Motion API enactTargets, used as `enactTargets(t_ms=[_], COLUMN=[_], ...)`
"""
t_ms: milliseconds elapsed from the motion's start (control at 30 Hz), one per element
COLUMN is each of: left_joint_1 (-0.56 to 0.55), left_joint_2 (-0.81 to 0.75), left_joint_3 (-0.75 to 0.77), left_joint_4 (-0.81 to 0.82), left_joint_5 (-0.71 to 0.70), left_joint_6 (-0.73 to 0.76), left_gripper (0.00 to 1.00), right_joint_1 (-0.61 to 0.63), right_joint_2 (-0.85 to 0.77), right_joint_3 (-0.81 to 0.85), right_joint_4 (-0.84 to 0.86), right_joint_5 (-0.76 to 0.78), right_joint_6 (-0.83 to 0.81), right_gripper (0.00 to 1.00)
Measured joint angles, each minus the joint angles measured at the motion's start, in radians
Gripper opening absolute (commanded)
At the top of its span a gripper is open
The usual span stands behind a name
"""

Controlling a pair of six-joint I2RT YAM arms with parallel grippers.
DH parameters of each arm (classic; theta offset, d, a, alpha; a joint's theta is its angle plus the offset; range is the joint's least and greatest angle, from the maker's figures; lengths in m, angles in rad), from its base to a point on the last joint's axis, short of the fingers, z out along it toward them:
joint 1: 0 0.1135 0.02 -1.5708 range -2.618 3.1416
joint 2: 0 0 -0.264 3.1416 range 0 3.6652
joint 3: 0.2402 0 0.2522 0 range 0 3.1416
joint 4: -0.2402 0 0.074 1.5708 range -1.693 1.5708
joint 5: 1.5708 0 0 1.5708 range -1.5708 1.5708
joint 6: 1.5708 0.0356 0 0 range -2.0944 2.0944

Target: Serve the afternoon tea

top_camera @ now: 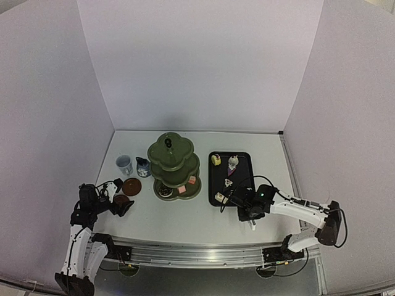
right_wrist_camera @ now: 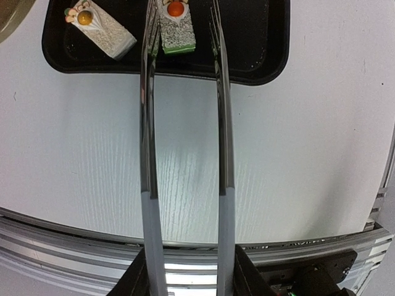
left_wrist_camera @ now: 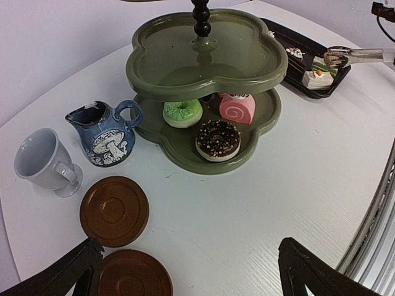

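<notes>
The dark green three-tier stand (top_camera: 174,161) is at mid-table. In the left wrist view its lower tier (left_wrist_camera: 185,52) carries a green donut (left_wrist_camera: 182,112), a pink roll (left_wrist_camera: 232,107) and a chocolate donut (left_wrist_camera: 218,138). Left of it are the dark blue jug (left_wrist_camera: 105,135), the pale blue cup (left_wrist_camera: 43,161) and two brown saucers (left_wrist_camera: 114,210) (left_wrist_camera: 133,274). My left gripper (left_wrist_camera: 191,271) hovers open by the nearer saucer. My right gripper (right_wrist_camera: 188,277) is shut on metal tongs (right_wrist_camera: 147,123). Their tips straddle a green-sided cake slice (right_wrist_camera: 177,28). The right tip stands apart from it.
The black tray (right_wrist_camera: 247,43) lies right of the stand and also holds a white slice (right_wrist_camera: 102,26), a yellow pastry (top_camera: 216,160) and a cone-shaped one (top_camera: 232,162). White walls enclose the table on three sides. A metal rail (right_wrist_camera: 74,246) runs along the near edge.
</notes>
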Motion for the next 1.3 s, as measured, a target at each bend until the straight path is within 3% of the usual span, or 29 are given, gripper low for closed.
enactTargets(t_ms=[333, 567, 767, 1100, 1300], left_joint_1=[0.0, 0.0, 0.0, 0.0, 0.0], left_joint_2=[0.0, 0.0, 0.001, 0.0, 0.027], left_joint_3=[0.0, 0.0, 0.0, 0.01, 0.061], left_joint_4=[-0.001, -0.001, -0.001, 0.0, 0.096], left_joint_5=[0.002, 0.002, 0.002, 0.009, 0.057], left_joint_6=[0.0, 0.0, 0.0, -0.011, -0.144], left_gripper=[0.99, 1.0, 1.0, 1.0, 1.0], right_joint_1=[-0.029, -0.037, -0.037, -0.037, -0.056], right_joint_2=[0.052, 0.074, 0.056, 0.077, 0.214], right_joint_3=[-0.002, -0.002, 0.022, 0.437, 0.663], right_joint_4=[0.026, 0.046, -0.001, -0.18, -0.164], right_joint_5=[-0.016, -0.025, -0.026, -0.013, 0.019], right_joint_6=[-0.045, -0.066, -0.066, -0.177, -0.334], right_gripper=[0.35, 0.01, 0.0, 0.0, 0.0])
